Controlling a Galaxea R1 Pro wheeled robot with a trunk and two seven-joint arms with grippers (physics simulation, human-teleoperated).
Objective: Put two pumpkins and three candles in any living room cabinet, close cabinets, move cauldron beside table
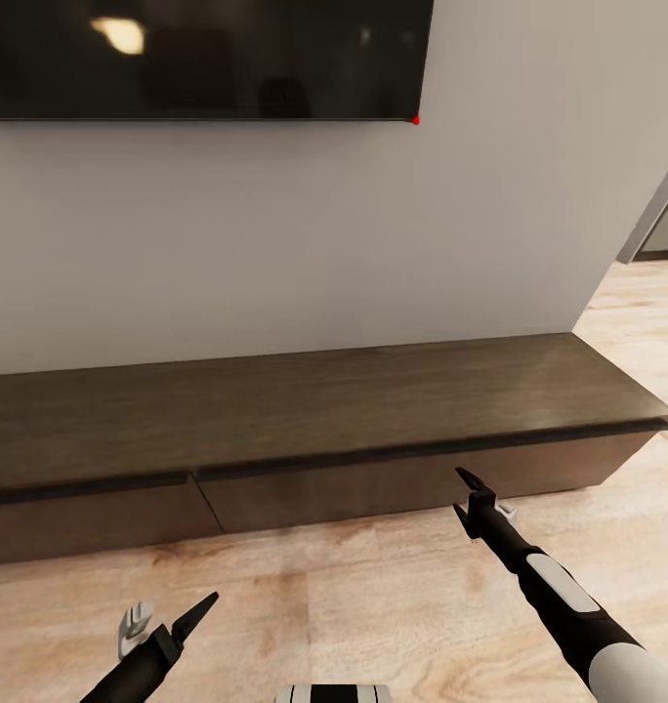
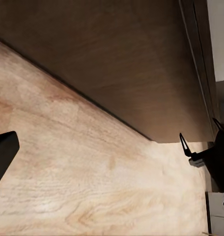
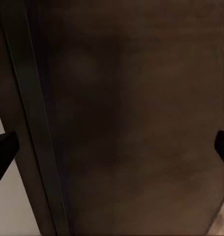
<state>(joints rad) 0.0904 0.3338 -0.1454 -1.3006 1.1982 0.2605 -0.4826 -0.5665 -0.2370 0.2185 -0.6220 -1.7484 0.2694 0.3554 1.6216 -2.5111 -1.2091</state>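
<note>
Fingertips of the right gripper (image 1: 480, 493) sit just short of the dark drawer front of the cabinet (image 1: 305, 405), at about four o'clock in the head view. Its jaws stand wide apart with nothing between them: in the right wrist view the two black finger ends show at opposite edges, and the flat brown front lies between them, very near. Whether a tip already touches the wood I cannot tell. Behind the gripper the right arm (image 1: 568, 605) runs back toward five o'clock.

Down at seven o'clock the left gripper (image 1: 168, 620) hangs low over the pale wooden floor (image 1: 373, 605), also spread wide and empty, well apart from the cabinet. Its wrist view looks along the floor to the base of the unit, with the right gripper small in the distance.

The cabinet runs across the middle of the head view from nine to three o'clock, under a grey wall (image 1: 275, 234) and a dark screen (image 1: 207, 59) at twelve o'clock. Both drawer fronts in sight look shut, with a thin seam (image 1: 209, 503) between them. Pumpkins, candles and cauldron are absent from these views.

My reading is that the step in hand is opening a drawer, so that something can go inside later. The fronts are flat and handleless, so the next move probably calls for hooking a fingertip into the dark gap under the top lip and pulling straight back. A slip off that narrow edge seems the main risk.
</note>
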